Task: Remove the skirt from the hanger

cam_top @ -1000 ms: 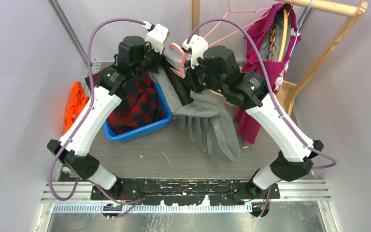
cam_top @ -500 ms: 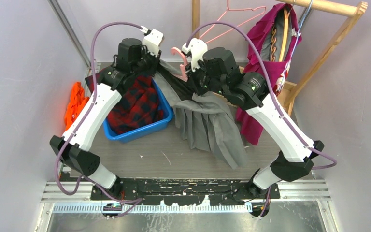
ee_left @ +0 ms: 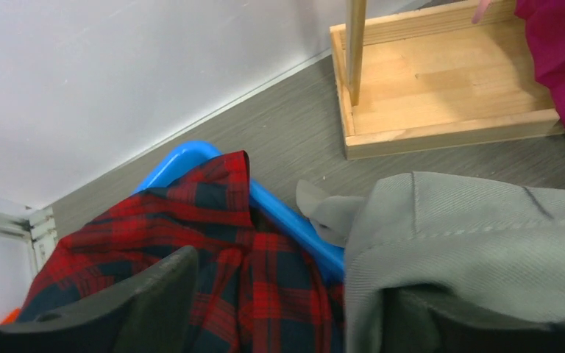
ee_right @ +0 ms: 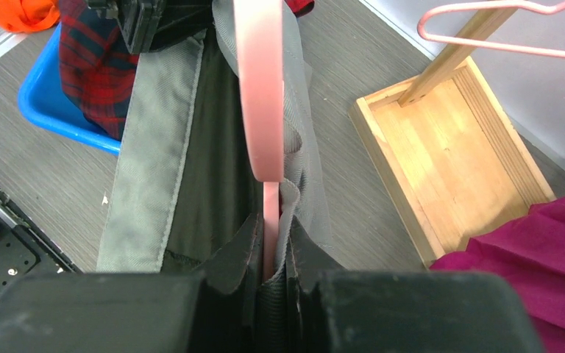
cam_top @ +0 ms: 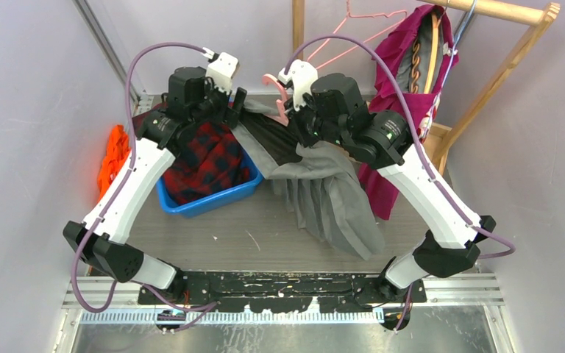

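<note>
The grey skirt (cam_top: 324,191) hangs from the pink hanger (cam_top: 276,92), and its hem spreads on the table. My right gripper (ee_right: 268,228) is shut on the hanger's (ee_right: 259,88) lower bar, with a fold of skirt (ee_right: 154,147) cloth pinched beside it. My left gripper (cam_top: 234,103) is open at the skirt's left end, above the blue bin. In the left wrist view its jaws (ee_left: 294,276) stand wide apart. The grey waistband (ee_left: 471,235) drapes over the right finger, and nothing lies between the two.
A blue bin (cam_top: 213,198) holding a red plaid garment (cam_top: 213,158) sits under my left gripper. An orange cloth (cam_top: 114,158) lies at the far left. The wooden rack (cam_top: 485,88) with a magenta garment (cam_top: 404,59) and a pink wire hanger (cam_top: 360,29) stands at the back right, its base (ee_left: 441,81) on the table.
My left gripper has opened, let go of the skirt's waistband and drifted left, down and to the front. The skirt has sagged and spread to the right. The right gripper keeps hold of the hanger.
</note>
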